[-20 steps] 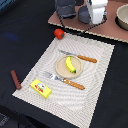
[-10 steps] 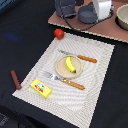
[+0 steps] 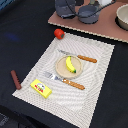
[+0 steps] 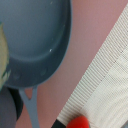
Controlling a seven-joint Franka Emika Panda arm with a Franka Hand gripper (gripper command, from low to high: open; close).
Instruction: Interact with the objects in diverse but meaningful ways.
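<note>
A grey long-handled pan (image 3: 88, 13) sits on a pinkish board (image 3: 102, 29) at the back, and it fills much of the wrist view (image 4: 35, 40). My gripper (image 3: 66, 7) is at the exterior view's top edge, to the right of the pan; its fingers are not clear. A cream-coloured bowl (image 3: 122, 16) stands at the back right. A red tomato (image 3: 59, 33) lies at the mat's far corner and also shows in the wrist view (image 4: 80, 122). A yellow banana (image 3: 70, 64) lies on a tan plate (image 3: 61, 70). A yellow block (image 3: 41, 88) and a brown sausage (image 3: 15, 79) lie nearer the front.
A striped cloth mat (image 3: 95, 75) covers the middle of the dark table. A knife (image 3: 80, 56) and a fork (image 3: 65, 81) with orange handles flank the plate. The board's edge meets the mat's far side.
</note>
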